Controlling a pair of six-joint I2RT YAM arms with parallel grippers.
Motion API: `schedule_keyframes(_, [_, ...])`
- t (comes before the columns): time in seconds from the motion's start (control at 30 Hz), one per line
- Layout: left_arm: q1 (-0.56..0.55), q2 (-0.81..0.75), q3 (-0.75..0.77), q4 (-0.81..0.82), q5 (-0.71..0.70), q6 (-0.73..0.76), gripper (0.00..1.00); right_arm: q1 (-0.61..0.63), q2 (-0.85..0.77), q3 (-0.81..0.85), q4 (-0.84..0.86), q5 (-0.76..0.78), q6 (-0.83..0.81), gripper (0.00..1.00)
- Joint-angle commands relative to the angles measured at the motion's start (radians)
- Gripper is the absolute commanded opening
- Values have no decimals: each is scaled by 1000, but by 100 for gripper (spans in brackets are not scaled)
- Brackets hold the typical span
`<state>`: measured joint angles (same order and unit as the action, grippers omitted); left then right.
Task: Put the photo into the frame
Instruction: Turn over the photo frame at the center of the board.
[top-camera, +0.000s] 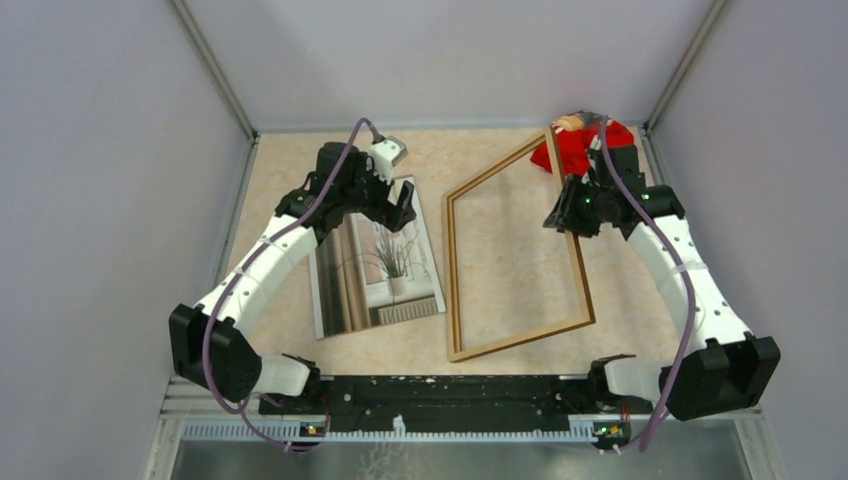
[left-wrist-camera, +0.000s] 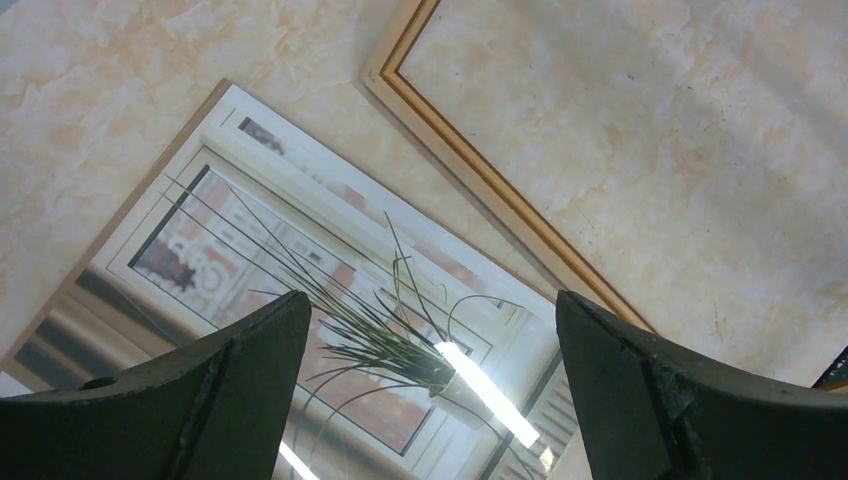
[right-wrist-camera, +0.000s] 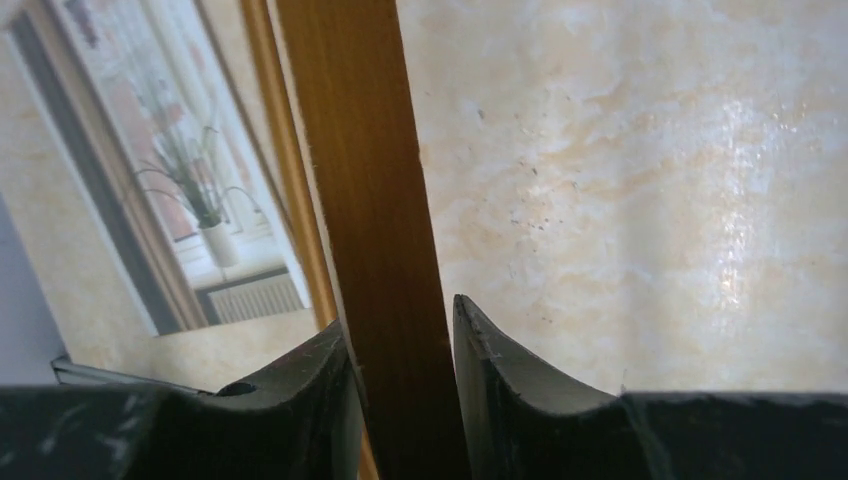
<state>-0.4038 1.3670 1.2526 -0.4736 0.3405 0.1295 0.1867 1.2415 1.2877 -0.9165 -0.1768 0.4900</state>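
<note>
Scene: We look down on two white-and-black arms over a pale marbled table (top-camera: 500, 250), with grey walls on three sides.

The photo (top-camera: 378, 265): It lies flat and face up on the left part of the table. The window scene with its potted plant is in plain sight. It sits just beside the frame's left rail and wholly outside the frame.

The frame (top-camera: 520, 338): This thin wooden rectangle sits right of the photo, around the table's middle. Its near rail is close to the arm bases, and its far corner reaches toward the back right.

Right gripper (top-camera: 575, 215): It is closing on the frame's right rail, partway along it. From the wrist camera we see the frame (right-wrist-camera: 370, 200) running straight through the right gripper (right-wrist-camera: 400, 330). One black finger (right-wrist-camera: 300, 390) is on each side of the rail, and the photo (right-wrist-camera: 190, 190) shows beyond to the left.

Left gripper (top-camera: 398, 205): It is released, with its jaws spread wide, and it hovers over the far end of the photo. In its wrist view the left gripper (left-wrist-camera: 430, 305) grips nothing, and the plant's leaves on the photo (left-wrist-camera: 300, 250) show between the fingers.

Gap: From the left wrist, a corner of the frame (left-wrist-camera: 490, 185) lies near the photo's edge. A strip of bare table separates the two.

Back right corner: A red object (top-camera: 575, 150) lies by the frame's far corner. From above we cannot make out what it is.
</note>
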Motion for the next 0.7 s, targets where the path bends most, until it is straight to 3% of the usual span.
schedule_keyframes(0.0, [-4, -44, -21, 17, -34, 2, 99, -1, 12, -74, 75, 70, -50, 33])
schedule_keyframes(0.27, [-3, -65, -47, 23, -106, 6, 99, 28, 37, -135, 188, 115, -91, 26])
schedule_keyframes(0.47, [-1, -72, -63, 22, -119, 13, 98, 140, 141, -134, 234, 203, -102, 24])
schedule_keyframes(0.67, [4, -81, -78, 19, -132, 23, 98, 151, 217, -118, 254, 237, -132, 23])
